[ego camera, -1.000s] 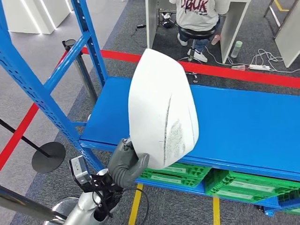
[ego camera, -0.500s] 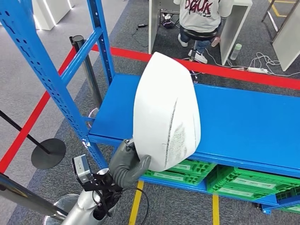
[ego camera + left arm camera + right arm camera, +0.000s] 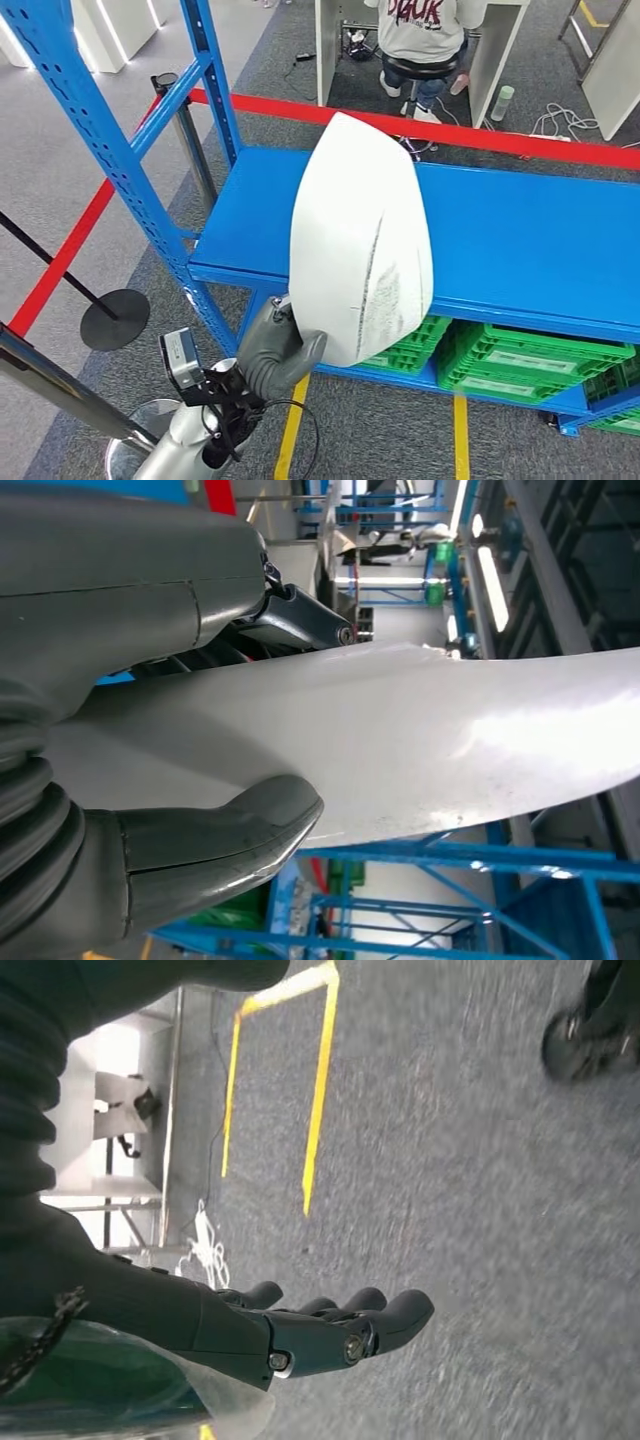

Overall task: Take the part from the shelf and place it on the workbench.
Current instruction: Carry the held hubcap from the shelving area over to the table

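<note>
Left hand grips one white curved part by its lower edge and holds it upright in the air, in front of the front edge of the blue shelf and toward that shelf's left end. In the left wrist view the thick grey thumb presses on one face of the part and darker fingers close on the other face. The part's broad face carries grey scuff marks and a thin dark line running down it. It touches nothing but the hand.

Right hand hangs over grey carpet floor, its fingers stretched out, slightly apart and holding nothing. Yellow floor tape runs across the carpet beyond it.

Two blue perforated uprights rise at the shelf's left end, joined by a slanted brace. Under the shelf board, on the lower level, sit green plastic crates; at least two show, side by side, and their contents cannot be made out.

One red strip stretches above the floor behind the shelf, and another slants down at the left. A black stanchion base rests on the carpet left of the shelf. Beyond the red strip a person sits on a stool at a white desk, with a white power strip and cables on the floor nearby.
</note>
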Tool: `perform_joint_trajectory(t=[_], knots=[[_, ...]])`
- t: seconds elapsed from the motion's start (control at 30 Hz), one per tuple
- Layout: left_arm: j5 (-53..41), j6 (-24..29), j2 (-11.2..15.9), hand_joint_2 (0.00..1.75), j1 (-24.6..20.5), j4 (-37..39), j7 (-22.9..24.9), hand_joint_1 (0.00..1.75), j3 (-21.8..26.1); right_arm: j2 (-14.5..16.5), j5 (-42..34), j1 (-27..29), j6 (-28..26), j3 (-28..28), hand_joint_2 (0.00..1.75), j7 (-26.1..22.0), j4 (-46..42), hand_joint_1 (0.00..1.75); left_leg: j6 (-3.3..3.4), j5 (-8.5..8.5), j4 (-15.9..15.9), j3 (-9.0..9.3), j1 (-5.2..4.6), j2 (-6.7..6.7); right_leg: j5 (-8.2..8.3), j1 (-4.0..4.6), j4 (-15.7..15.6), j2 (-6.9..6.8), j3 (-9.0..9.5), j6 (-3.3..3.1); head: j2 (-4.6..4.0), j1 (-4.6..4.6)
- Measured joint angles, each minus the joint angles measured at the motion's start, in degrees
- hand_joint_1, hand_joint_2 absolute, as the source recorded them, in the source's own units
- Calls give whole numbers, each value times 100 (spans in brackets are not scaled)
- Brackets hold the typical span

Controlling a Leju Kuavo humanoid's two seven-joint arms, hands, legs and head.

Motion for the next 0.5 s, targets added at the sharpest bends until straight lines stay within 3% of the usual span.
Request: perform_joint_trajectory(t=[0.07,0.1,0.13,0.17,0.2,0.27,0.33,0.43,0.47,0.5], knots=[[0,0,7,175,1,5,0,175,-2,-2,2,0,-3,0,175,-3,-1,0,-67,-595,708,-145,30,-1,122,4,12,-13,-114,-29,-1,-13],[0,-1,13,175,2,9,0,175,-3,-2,2,2,-2,0,175,-4,-1,0,-86,-758,1034,-178,40,-1,181,6,24,-17,-182,-28,-1,-14],[0,-1,20,175,3,15,0,175,-2,-2,4,3,-2,1,175,-5,-1,0,-92,-793,1217,-144,46,-1,236,7,40,-20,-265,-24,-1,-15],[0,-1,26,175,3,20,0,175,-1,-2,8,5,-2,1,175,-7,-1,0,-86,-717,1188,-19,47,-1,285,8,59,-22,-348,-18,-1,-16],[0,-1,31,175,1,23,0,175,-1,-2,13,5,-2,2,175,-9,-1,0,-65,-581,943,207,46,-1,329,11,78,-22,-424,-9,0,-17],[0,-2,29,175,-8,25,0,175,-4,0,21,5,-3,1,175,-15,1,0,12,-418,108,799,31,-3,409,22,105,-15,-531,22,0,-15],[1,-6,23,175,-15,25,0,175,-9,3,23,4,-7,1,175,-18,1,0,80,-429,-437,1129,2,-6,495,24,102,-10,-578,89,0,-14],[1,-8,16,175,-22,25,2,175,-17,4,25,6,-10,2,175,-20,1,0,182,-325,-562,1096,-18,7,566,1,85,-3,-616,212,0,-26],[0,-9,11,175,-25,25,2,175,-23,3,23,8,-10,2,175,-20,1,0,230,-255,-590,1054,-8,17,447,-4,157,4,-667,241,0,-19],[0,-9,4,175,-26,25,3,175,-27,3,21,10,-10,2,175,-20,1,0,273,-177,-616,995,3,27,230,-6,332,12,-742,263,0,-8]])
